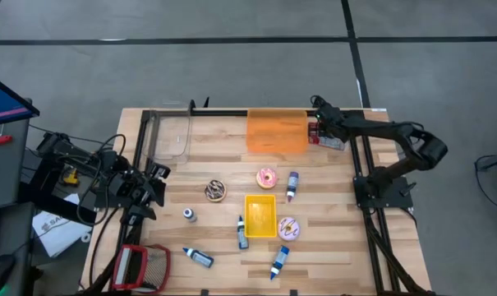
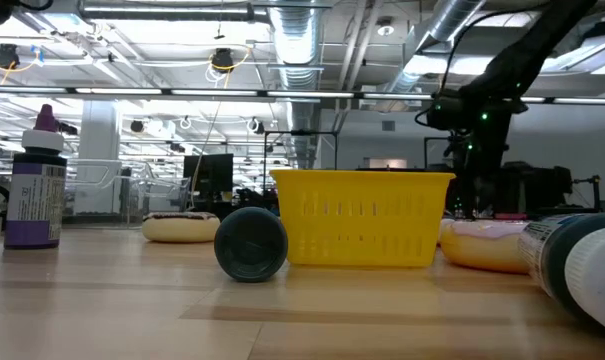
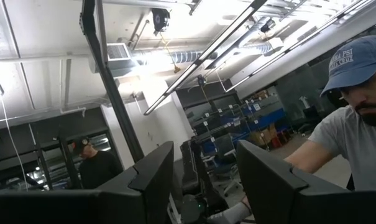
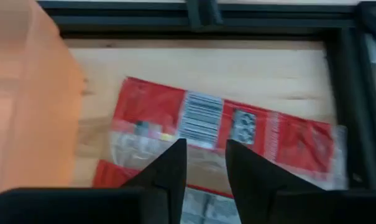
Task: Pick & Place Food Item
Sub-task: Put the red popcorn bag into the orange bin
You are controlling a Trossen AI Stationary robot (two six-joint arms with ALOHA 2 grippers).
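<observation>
Red packet (image 4: 225,134) behind end effector (image 4: 206,155)

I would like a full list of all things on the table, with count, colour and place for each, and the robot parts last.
basket: one, yellow, table middle
donuts: three; two pink beside the basket, one brown to its left
bottles: five, blue-labelled, scattered around the basket
orange bin: one, far edge
clear bin: one, far left
red packets: two, right of the orange bin
red-rimmed mesh item: one, near left corner
left gripper: raised at left edge
right gripper: over the packets, fingers slightly apart
</observation>
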